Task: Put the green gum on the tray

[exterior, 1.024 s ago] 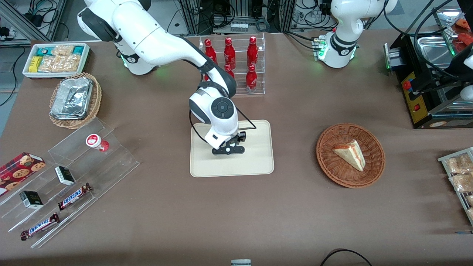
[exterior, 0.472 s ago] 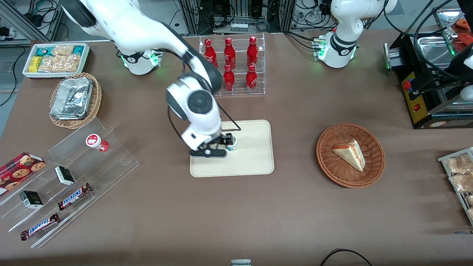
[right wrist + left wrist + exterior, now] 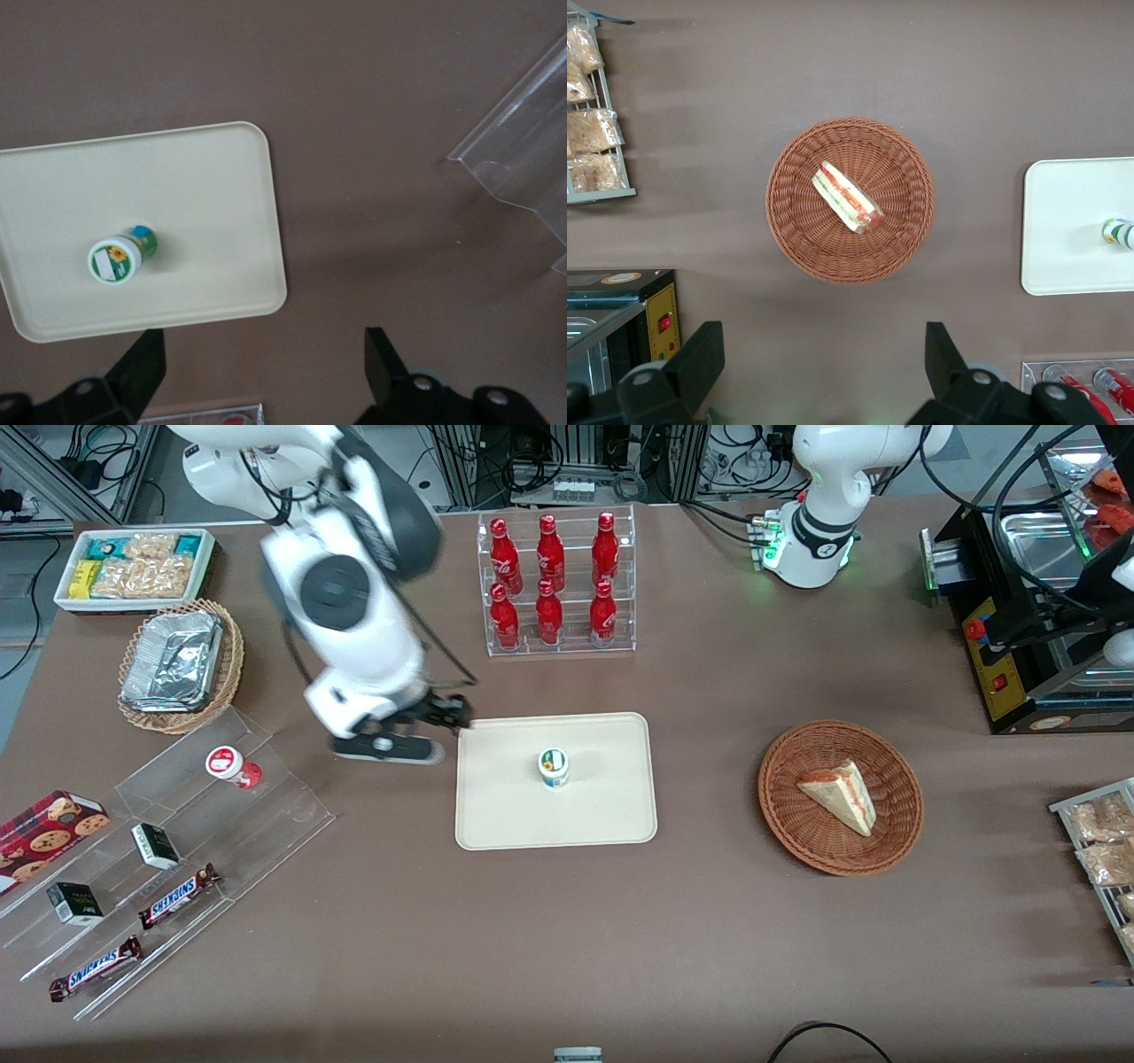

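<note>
Brown cloth covers the table (image 3: 709,957), and near its middle lies the tray (image 3: 611,815), cream and low-rimmed. On it the green gum (image 3: 554,767) stands upright on its base, lid up, well inside the rim and touching nothing else; the right wrist view shows the same, with bare tray all round the bottle (image 3: 120,257).

Clear of the tray, the pincer (image 3: 416,731) hangs above the bare cloth between the tray's edge and the clear acrylic steps (image 3: 221,815) toward the working arm's end of the table. Its 2 fingers stand wide apart, holding nothing.

By this reading the placing is done and the step in hand is the retreat. To do it well, the arm should travel high and away from the tray, so that no finger or cable brushes the light, squat bottle. It should also mind the acrylic steps, where the red-lidded bottle (image 3: 232,766) sits on an upper ledge just beside the pincer's path; a low sweep there could knock it off.
</note>
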Robot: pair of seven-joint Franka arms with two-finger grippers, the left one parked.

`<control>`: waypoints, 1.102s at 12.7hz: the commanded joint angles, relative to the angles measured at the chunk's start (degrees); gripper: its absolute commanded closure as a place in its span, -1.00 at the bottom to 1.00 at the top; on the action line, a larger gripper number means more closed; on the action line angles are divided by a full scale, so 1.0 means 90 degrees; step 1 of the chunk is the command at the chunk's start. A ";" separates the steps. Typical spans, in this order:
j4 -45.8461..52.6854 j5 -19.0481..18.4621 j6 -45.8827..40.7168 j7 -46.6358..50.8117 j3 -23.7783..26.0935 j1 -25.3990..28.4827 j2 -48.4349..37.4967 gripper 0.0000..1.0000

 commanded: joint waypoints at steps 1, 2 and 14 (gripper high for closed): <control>-0.0393 0.0253 -0.0609 -0.0608 0.0046 -0.0654 -0.0839 -1.00; -0.0383 0.0253 -0.0902 -0.0667 0.0046 -0.0908 -0.1053 -1.00; 0.0027 0.0312 -0.1862 -0.2920 -0.1603 -0.1711 -0.1436 -1.00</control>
